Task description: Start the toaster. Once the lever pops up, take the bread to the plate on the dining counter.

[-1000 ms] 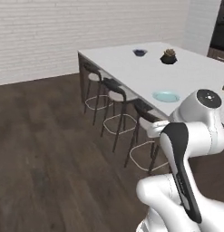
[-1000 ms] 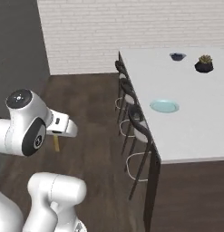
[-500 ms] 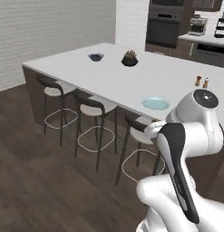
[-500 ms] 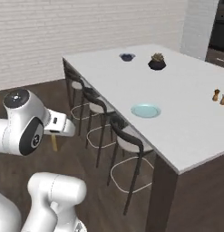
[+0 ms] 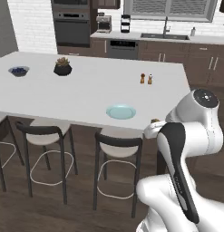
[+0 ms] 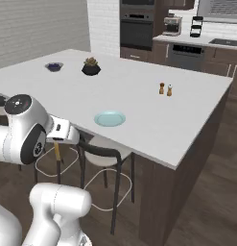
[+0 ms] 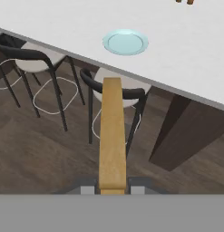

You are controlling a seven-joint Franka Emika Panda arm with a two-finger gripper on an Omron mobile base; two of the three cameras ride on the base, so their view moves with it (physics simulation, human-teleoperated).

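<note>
Since the earlier frames the base has swung round, so the dining tabletop (image 5: 86, 90) now lies broadside ahead. The pale blue plate (image 7: 125, 42) sits bare near its front edge. The tool (image 7: 112, 188) pinches the bread (image 7: 112, 131) edge-on, held above the stools, short of the plate

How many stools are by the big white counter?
3 visible: one stool below the plate, a middle one to its left, and a third at the left edge. More may be hidden.
</note>
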